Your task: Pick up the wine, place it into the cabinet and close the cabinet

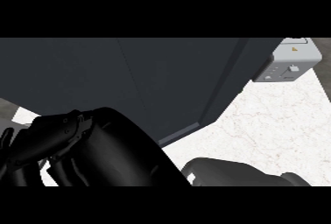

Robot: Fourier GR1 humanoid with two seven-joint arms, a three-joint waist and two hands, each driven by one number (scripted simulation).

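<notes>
Head view: the big dark cabinet [155, 83] fills the top. The right hand [48, 140] is low at the left, fingers curled, but I cannot tell if it holds the wine. What is probably the right forearm [233, 173] is low, beside the hand. A toaster [287, 61] sits at the counter's [271, 127] far right corner.

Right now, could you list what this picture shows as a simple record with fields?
cabinet: large dark cabinet fills the upper left; door state unclear
counter: white marbled counter at right
toaster: grey toaster at top right corner
right robot hand: black right robot hand at lower left, fingers partly seen
right robot forearm: grey shape at bottom, probably the right robot forearm
wine: not visible
</notes>
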